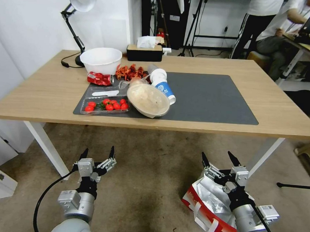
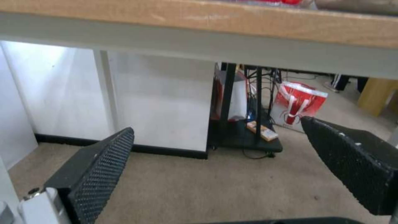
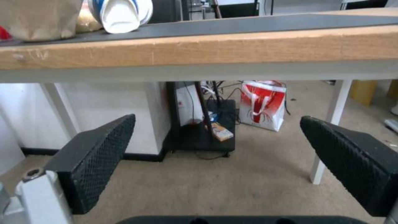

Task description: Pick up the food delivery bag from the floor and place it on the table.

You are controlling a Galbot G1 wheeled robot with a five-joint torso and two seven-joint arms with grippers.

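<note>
Wide light-wood table on white legs, carrying a dark grey rectangular mat at tabletop centre. White plastic bowl and black tissue box near far edge. Brownish-grey carpet floor bears red-and-white foil-lined delivery bag.

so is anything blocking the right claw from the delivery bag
Nothing visible. The right claw hangs open just above the food delivery bag on the floor, with the bag's silver-lined mouth open beneath the arm. The left claw hovers open, well off to the side.
</note>
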